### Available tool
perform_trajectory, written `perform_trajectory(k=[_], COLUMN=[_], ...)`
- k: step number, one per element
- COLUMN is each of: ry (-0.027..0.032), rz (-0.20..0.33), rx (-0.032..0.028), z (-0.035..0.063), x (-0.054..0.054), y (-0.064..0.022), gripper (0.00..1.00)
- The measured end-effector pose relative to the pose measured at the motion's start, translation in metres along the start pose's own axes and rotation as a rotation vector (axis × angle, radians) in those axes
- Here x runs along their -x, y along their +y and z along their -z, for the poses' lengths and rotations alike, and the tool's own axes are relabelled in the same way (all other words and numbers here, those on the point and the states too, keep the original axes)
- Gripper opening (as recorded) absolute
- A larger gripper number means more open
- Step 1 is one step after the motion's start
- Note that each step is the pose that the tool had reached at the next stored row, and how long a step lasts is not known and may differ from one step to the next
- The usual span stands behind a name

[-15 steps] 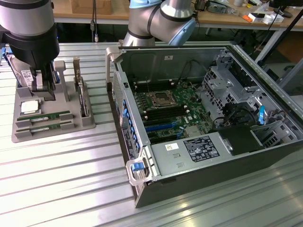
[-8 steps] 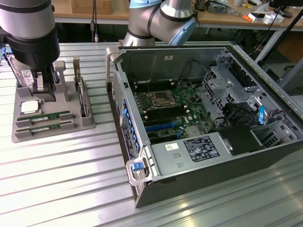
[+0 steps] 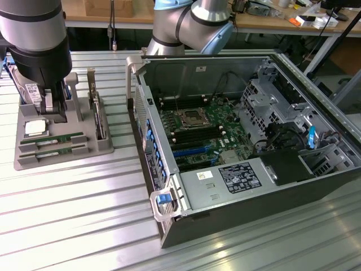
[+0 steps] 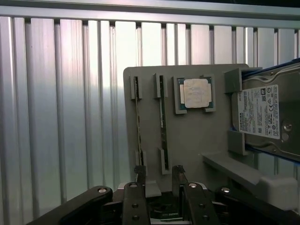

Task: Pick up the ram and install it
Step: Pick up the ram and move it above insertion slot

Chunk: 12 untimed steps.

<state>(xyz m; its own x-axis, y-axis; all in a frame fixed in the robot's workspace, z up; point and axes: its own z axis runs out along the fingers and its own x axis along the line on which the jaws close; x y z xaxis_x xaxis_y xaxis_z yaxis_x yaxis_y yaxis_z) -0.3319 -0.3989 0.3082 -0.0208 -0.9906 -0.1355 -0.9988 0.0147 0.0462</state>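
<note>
The ram (image 3: 59, 138) sits in the tray (image 3: 56, 162), exterior view's left of the case (image 3: 271, 210).

The ram (image 3: 56, 139) — thin, green — stands edgewise in a gray holder (image 3: 67, 160).

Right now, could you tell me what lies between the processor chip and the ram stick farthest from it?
The wrist view shows a second ram stick standing in its own slot, between the processor chip and the far ram stick.

The white label (image 4: 259, 112) on the hard drive (image 4: 287, 112) carries the brand TOSHIBA along one edge; its finer print is too small to read. The black label (image 3: 238, 176) inside the computer case (image 3: 254, 217) bears white print, likewise unreadable.
</note>
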Motion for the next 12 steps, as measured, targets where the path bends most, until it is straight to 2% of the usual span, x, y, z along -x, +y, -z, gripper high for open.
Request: perform_trajectory(k=[12], ry=[-0.0094], rz=[0.0], rx=[0.0003], z=[-0.0076], x=[-0.0011], y=[-0.0002], gripper=[0.36])
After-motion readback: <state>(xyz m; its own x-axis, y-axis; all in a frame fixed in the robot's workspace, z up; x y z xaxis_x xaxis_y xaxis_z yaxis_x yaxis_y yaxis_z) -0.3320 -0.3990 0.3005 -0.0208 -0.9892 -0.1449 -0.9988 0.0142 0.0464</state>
